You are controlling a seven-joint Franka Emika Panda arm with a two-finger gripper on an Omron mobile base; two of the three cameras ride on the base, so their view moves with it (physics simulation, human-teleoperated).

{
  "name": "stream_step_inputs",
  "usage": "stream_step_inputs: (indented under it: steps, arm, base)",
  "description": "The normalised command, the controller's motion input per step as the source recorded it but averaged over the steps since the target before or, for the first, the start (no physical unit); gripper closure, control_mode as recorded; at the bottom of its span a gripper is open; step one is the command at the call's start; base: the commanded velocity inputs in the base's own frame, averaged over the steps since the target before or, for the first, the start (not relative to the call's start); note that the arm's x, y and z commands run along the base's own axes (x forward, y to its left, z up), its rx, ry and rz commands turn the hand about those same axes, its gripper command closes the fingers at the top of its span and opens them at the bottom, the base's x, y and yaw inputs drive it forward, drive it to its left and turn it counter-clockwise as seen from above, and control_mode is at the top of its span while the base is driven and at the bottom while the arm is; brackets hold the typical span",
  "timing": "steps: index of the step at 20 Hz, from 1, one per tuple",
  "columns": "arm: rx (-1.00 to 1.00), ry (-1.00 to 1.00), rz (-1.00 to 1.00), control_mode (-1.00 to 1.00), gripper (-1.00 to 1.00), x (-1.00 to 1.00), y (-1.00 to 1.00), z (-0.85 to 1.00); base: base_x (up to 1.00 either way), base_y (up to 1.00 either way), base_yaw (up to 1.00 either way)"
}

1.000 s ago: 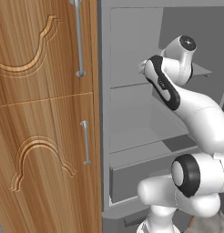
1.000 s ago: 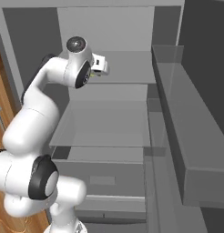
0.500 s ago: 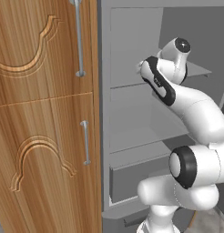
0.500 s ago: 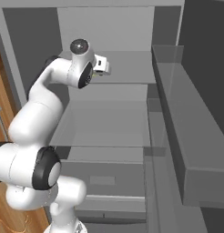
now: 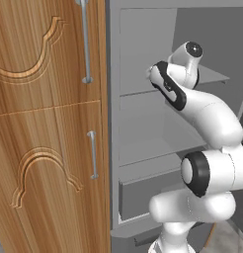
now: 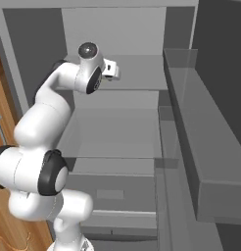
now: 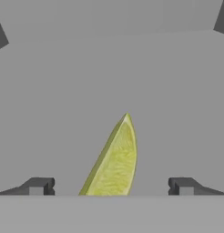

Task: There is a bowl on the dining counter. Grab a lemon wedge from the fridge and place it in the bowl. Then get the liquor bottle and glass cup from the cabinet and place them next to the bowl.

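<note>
The gripper (image 7: 111, 186) is spread wide, its fingertips (image 7: 37, 186) well apart either side of the lemon wedge (image 7: 112, 161) and not touching it — the wedge lies on a grey fridge shelf (image 7: 109, 77), pointed end away from the hand, inside the open fridge (image 6: 142, 122).

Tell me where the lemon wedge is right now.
In the hand view, the lemon wedge lies on the grey fridge shelf, bottom centre, between the open gripper's two fingertips, touching neither.
</note>
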Motion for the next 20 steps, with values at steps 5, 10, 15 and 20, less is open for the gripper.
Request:
stream_step_inputs:
  steps: [5,10,15,20]
  arm:
    - [0.00,0.00,0.00,-1.00,-1.00,0.16,0.00,-0.26]
    - [0.00,0.00,0.00,-1.00,1.00,0.21,0.00,-0.34]
    - [0.00,0.00,0.00,-1.00,1.00,0.06,-0.07,-0.39]
    - [0.00,0.00,0.00,-1.00,1.00,-0.07,-0.20,-0.36]
  base:
    - [0.00,0.00,0.00]
    - [0.00,0.00,0.00]
    - [0.00,0.00,0.00]
    - [0.00,0.00,0.00]
